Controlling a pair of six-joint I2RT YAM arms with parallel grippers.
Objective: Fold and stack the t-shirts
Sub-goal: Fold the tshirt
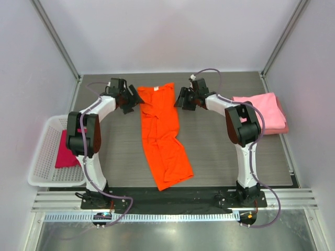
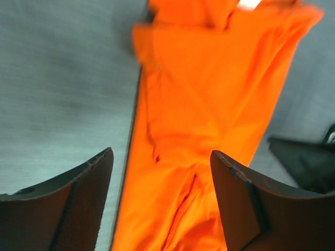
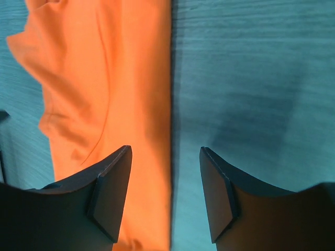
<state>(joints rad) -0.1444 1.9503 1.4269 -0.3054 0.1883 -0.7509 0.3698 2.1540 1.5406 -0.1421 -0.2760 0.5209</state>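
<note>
Bright orange cloth t-shirt (image 1: 163, 133) lay as a long narrow strip on the grey desk (image 1: 220, 151). Left gripper (image 1: 137, 99) and right gripper (image 1: 180, 99) flanked its far end, both wide apart, gripping nothing; likely positioned to pinch both corners for a crosswise fold. Folded pink shirts (image 1: 261, 112) sat at right.

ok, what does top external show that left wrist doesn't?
Top external only: a white basket at the left holding a magenta t-shirt, and folded pink t-shirts at the right.
Left wrist only: a close look between the left hand and its textured fingers, which are apart and grip nothing.
Both: the orange t-shirt, lying long and narrow on the grey table.
</note>
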